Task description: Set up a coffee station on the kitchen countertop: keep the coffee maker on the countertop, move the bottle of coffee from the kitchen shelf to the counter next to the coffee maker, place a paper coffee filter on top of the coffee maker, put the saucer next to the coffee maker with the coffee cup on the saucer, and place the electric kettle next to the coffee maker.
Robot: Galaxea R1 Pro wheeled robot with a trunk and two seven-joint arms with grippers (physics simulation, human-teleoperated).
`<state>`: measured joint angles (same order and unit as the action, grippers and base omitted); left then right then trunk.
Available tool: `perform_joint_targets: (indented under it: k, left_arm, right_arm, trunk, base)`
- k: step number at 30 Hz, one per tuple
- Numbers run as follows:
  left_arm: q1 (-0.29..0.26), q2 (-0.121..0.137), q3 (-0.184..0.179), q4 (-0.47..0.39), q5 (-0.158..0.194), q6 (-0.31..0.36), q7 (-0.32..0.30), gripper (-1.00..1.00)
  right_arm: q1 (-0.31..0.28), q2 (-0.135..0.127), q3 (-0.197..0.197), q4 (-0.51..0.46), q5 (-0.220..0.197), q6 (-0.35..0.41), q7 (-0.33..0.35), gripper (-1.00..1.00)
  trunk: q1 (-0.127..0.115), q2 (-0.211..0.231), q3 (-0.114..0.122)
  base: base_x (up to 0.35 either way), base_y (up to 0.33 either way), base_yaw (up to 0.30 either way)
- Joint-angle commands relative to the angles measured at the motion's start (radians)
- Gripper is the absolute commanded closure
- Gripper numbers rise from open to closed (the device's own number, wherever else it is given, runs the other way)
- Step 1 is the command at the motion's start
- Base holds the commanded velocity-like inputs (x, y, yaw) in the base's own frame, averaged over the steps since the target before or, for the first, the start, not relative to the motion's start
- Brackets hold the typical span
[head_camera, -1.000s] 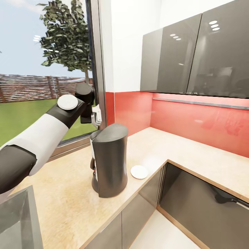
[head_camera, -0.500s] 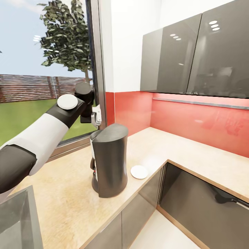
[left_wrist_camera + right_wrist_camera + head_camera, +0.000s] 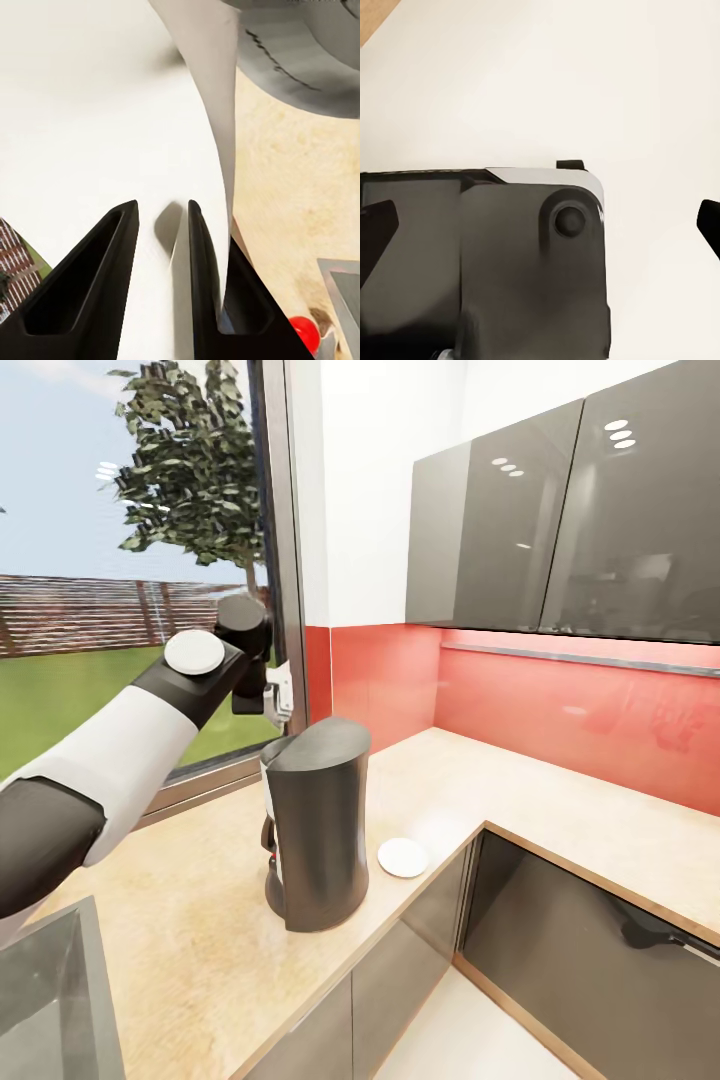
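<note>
Beige counter (image 3: 200, 920): coffee maker (image 3: 316, 820) in place, saucer (image 3: 403, 857) at its 3 o'clock. Left claw (image 3: 157, 225) pinching paper filter (image 3: 112, 112), risen slightly above maker. Placement pending.

The coffee maker (image 3: 317, 822) is dark charcoal grey with a faint sheen on its lid. The saucer (image 3: 402, 857) just beside it is plain white. The counter (image 3: 200, 920) is a pale beige with a fine speckled grain. The backsplash (image 3: 560, 710) is glossy coral red, and the wall cabinets (image 3: 560, 520) are glossy dark grey with white light spots mirrored in them. The left arm (image 3: 110, 760) is white with black segments and a white round cap. The left gripper (image 3: 157, 225) has black fingers against a white sheet. Outside the window, the lawn (image 3: 60, 700) is green and the sky pale blue.
</note>
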<state>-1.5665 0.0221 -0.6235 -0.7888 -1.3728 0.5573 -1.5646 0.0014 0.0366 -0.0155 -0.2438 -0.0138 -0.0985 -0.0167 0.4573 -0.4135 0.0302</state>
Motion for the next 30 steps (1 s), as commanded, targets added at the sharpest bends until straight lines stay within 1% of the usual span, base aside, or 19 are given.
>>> perform_joint_targets:
  k: [1,5,16,28,30]
  left_arm:
    - [-0.001,0.001,-0.004,-0.001,-0.003,0.007,-0.006,1.00]
    - [-0.020,0.002,-0.004,-0.001,-0.004,0.006,-0.006,1.00]
    - [-0.050,0.005,-0.004,-0.001,-0.005,0.004,-0.006,1.00]
    - [-0.051,0.009,-0.003,0.000,0.000,0.004,-0.006,1.00]
    - [-0.049,0.008,-0.001,0.001,0.001,-0.010,-0.006,1.00]
  right_arm:
    - [0.000,0.000,-0.001,0.000,-0.002,-0.003,-0.002,-1.00]
    - [0.000,0.000,0.000,0.000,-0.002,-0.003,-0.002,-1.00]
    - [0.000,0.002,0.000,0.000,0.000,-0.003,-0.002,-1.00]
    - [0.000,0.002,0.000,0.000,0.000,-0.003,-0.002,-1.00]
    - [0.000,0.001,0.000,0.000,0.000,-0.003,-0.002,-1.00]
  trunk:
    - [0.000,-0.001,0.000]
    - [0.000,-0.001,0.000]
    - [0.000,-0.001,0.000]
    - [0.000,-0.001,0.000]
    - [0.000,-0.001,0.000]
  base:
    - [0.000,0.000,0.000]
    - [0.000,0.000,0.000]
    - [0.000,0.000,0.000]
    - [0.000,0.000,0.000]
    - [0.000,0.000,0.000]
